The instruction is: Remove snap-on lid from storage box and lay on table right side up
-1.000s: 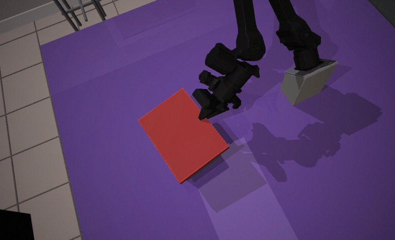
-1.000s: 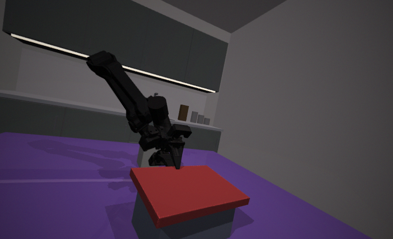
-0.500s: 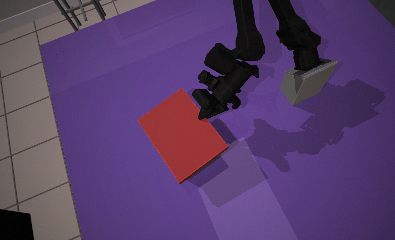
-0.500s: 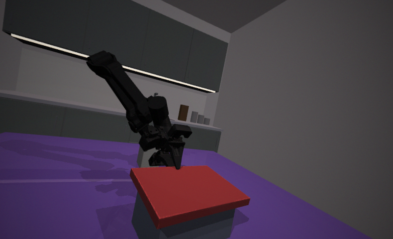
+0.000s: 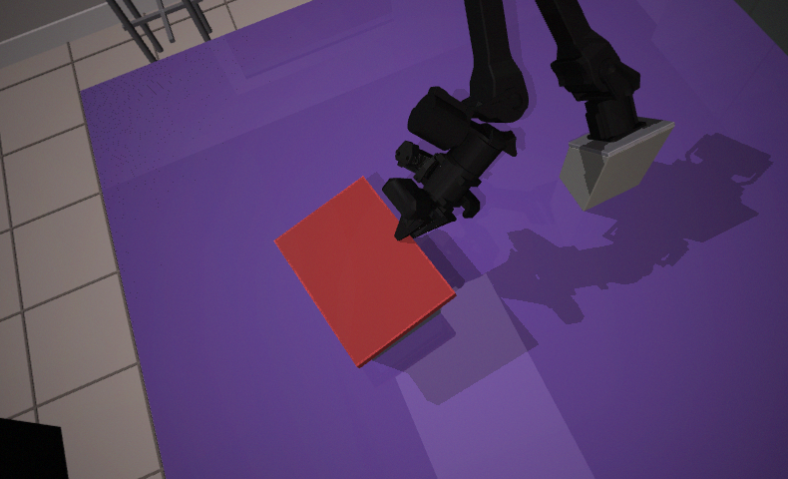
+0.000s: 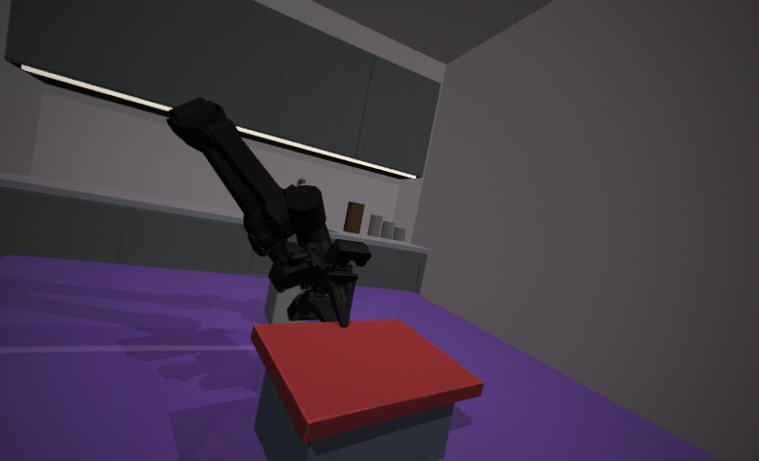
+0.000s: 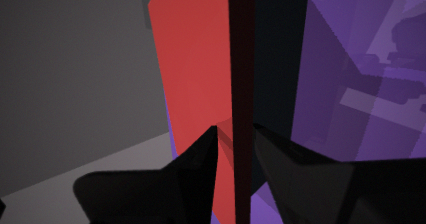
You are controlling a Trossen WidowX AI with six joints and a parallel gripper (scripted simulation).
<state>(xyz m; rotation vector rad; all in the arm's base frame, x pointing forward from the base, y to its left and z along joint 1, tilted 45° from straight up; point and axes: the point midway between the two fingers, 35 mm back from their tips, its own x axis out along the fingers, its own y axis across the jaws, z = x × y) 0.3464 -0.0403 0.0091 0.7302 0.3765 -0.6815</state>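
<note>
A flat red lid (image 5: 359,269) (image 6: 360,365) (image 7: 197,74) covers a dark grey storage box (image 6: 372,439) (image 7: 272,59) on the purple table (image 5: 208,178) (image 6: 86,353). The lid is tilted, its edge nearest the arm raised off the box. My gripper (image 5: 407,233) (image 6: 343,323) (image 7: 234,129) is shut on that raised long edge of the lid, one finger on top of it and one under it. In the top view the box is almost wholly hidden under the lid.
The arm's grey base block (image 5: 614,163) stands on the table behind and to the right of the box. The table's left edge borders a tiled floor (image 5: 30,237). A counter with small jars (image 6: 386,228) runs along the back wall.
</note>
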